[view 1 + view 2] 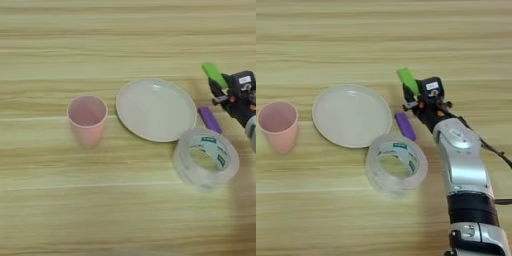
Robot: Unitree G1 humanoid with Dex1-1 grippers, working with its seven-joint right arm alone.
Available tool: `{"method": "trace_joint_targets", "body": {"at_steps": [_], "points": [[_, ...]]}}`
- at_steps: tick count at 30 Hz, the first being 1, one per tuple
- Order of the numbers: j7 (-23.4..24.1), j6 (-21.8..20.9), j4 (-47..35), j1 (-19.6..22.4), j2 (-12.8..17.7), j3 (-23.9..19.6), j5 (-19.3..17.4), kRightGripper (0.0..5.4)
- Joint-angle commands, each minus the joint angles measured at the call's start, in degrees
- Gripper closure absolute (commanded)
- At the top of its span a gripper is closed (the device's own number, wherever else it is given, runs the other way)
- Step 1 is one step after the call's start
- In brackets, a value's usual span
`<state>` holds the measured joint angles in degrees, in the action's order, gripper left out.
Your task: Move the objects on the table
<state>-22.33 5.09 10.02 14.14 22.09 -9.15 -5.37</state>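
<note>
My right gripper (411, 93) comes in from the bottom right on its silver forearm and is shut on the small bright green bar (407, 79). The bar sticks out up and to the left of the black fingers, just past the right rim of the white plate. The small purple bar (405, 126) lies on the table (331, 215) below the gripper, between the plate and the forearm. A wide clear tape roll (374, 170) with a green-and-white inner label lies flat in front of the purple bar. In the left eye view the gripper (218, 86) and green bar (214, 75) sit at the right edge.
A round white plate (351, 116) lies left of the gripper, and a pink cup (277, 125) stands upright further left. Light wood planks run across the whole view. The silver forearm (461, 160) passes close to the right of the tape roll.
</note>
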Motion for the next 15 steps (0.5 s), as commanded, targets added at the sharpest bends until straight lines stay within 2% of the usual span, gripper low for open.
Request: {"method": "trace_joint_targets", "body": {"at_steps": [1,6,15], "points": [[-1.42,3.58,-9.03,2.58,0.38,1.83,-1.61,4.02],[-3.21,6.48,-10.11,3.95,-0.59,4.56,-1.47,4.02],[-4.83,7.66,-5.81,6.83,-1.86,8.84,0.58,4.02]]}}
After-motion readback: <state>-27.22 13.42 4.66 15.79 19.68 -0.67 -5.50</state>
